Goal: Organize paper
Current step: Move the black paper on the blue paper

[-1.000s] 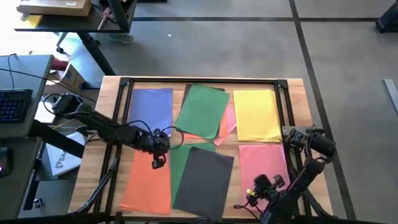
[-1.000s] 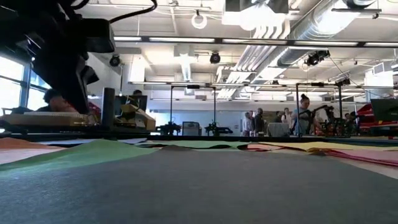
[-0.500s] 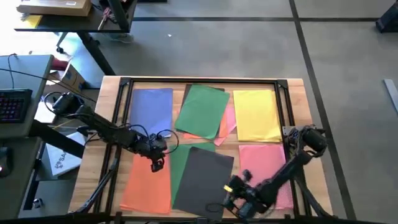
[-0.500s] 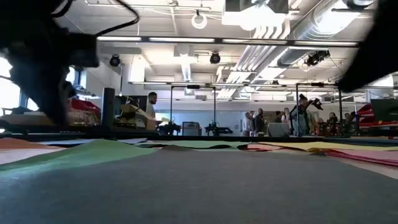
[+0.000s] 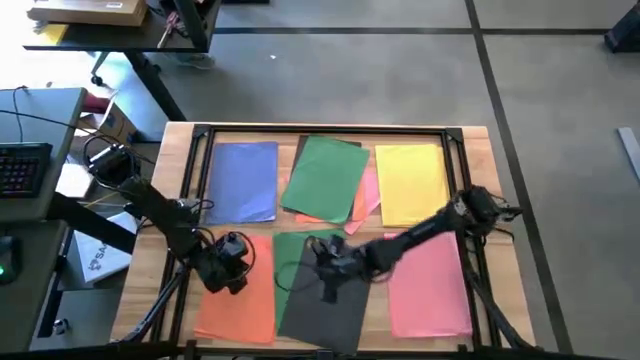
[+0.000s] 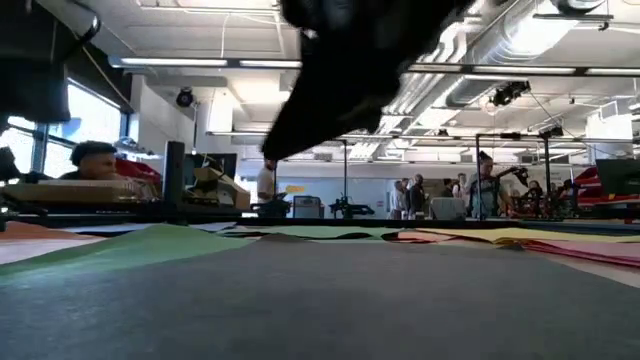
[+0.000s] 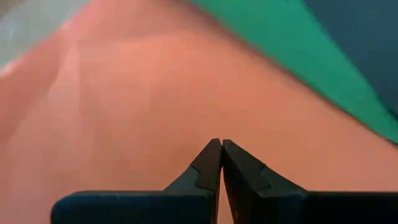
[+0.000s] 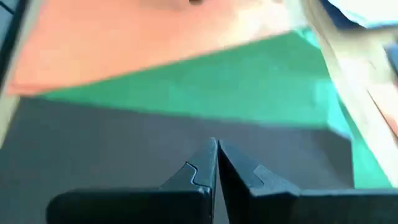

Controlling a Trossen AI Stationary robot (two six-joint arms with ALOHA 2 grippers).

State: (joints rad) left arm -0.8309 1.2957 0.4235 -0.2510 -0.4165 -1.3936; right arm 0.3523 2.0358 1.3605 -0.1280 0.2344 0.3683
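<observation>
My right gripper point(image 5: 327, 272) hangs pinched shut and empty over the dark grey sheet point(image 5: 325, 300), my left gripper point(image 5: 228, 270) likewise over the orange sheet point(image 5: 238, 305). Pressing down could drag either sheet askew. Beyond, blue point(image 5: 242, 178), green point(image 5: 327, 178) and yellow point(image 5: 411, 184) sheets lie side by side.

1. A blue sheet point(image 5: 243, 179) lay flat at the table's far left.
2. A green sheet point(image 5: 325, 177) sat tilted beside it, overlapping a pink one point(image 5: 368, 195).
3. A yellow sheet point(image 5: 412, 184) lay far right.
4. Nearer: orange point(image 5: 240, 300), dark grey point(image 5: 325, 305) over green, and pink point(image 5: 428, 285).
</observation>
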